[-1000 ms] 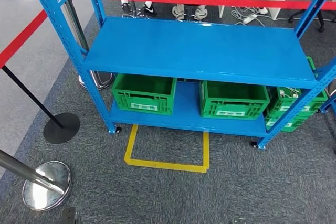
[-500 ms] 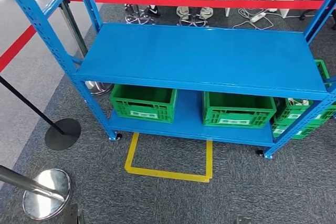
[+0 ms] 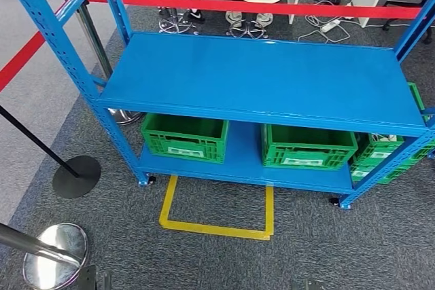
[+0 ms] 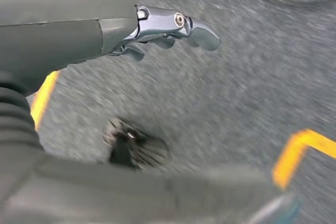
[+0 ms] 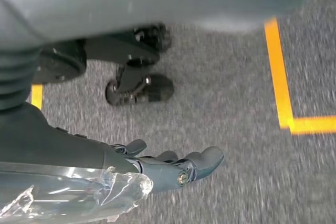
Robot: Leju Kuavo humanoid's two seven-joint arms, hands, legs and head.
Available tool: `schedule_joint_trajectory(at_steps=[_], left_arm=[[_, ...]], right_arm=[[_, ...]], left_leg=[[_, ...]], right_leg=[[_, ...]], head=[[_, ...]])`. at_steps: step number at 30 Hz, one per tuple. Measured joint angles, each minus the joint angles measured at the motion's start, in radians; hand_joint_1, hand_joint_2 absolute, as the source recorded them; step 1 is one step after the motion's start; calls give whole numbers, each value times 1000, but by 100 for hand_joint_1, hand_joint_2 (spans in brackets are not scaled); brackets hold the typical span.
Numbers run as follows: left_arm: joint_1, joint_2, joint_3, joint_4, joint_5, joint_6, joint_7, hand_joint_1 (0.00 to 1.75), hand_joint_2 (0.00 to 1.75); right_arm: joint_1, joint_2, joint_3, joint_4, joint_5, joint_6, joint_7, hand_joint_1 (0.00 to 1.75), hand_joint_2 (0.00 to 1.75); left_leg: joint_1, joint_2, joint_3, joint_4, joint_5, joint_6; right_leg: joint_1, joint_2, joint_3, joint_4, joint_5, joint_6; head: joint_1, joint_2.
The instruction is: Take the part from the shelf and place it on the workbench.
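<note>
blue shelf (image 3: pixel 266 76) – standing straight ahead in the head view, upper deck lying bare, lower deck carrying two green crates (image 3: pixel 185 136) (image 3: pixel 306 145) side by side, more green crates (image 3: pixel 382 151) sitting just beside the right-hand post. part to be taken – not identifiable anywhere on the shelf; crate interiors looking empty from this angle, though the rightmost crates showing something pale and too small to name. desk – not appearing.

yellow floor marking (image 3: pixel 215 225) – lying on the grey carpet just in front of the shelf, between the two front posts. red barrier tape (image 3: pixel 256 6) running behind the shelf, seated people's legs and shoes beyond it; chrome stanchion base (image 3: pixel 54 256) resting near the left.

left robot hand (image 4: pixel 166 27) – hanging over the carpet, fingers stretched out and apart, holding nothing. right robot hand (image 5: pixel 174 166) – likewise hanging low, fingers extended, released, nothing in it.

step in hand, as judged – approaching and squaring up to the shelf, before any reach. doing it well: stopping with feet at the yellow marking, centring on the shelf, settling the body before lifting an arm; scanning the crates and the right end for the part first – choosing the nearer robot hand only after locating it; keeping arms clear of the upper deck's front edge when reaching low.
</note>
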Motion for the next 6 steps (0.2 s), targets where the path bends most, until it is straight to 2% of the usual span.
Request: schedule_joint_trajectory(at_steps=[2,4,6], left_arm=[[0,0,1,0,-20,5,23,0,87],[0,-2,2,0,-17,-5,16,0,0],[-1,-2,4,0,-8,-14,4,0,0]], right_arm=[[-1,0,0,0,4,-1,-4,0,175],[-3,0,-1,-1,2,-1,-17,0,175],[-3,0,-1,-3,0,-1,-26,0,175]], left_leg=[[-1,0,0,0,-1,4],[-1,0,0,0,-1,10],[-1,0,0,0,-2,11]], right_leg=[[0,0,3,-6,2,5],[-1,0,6,-13,4,16],[-2,0,8,-16,5,26]], head=[[0,0],[0,0],[0,0]])
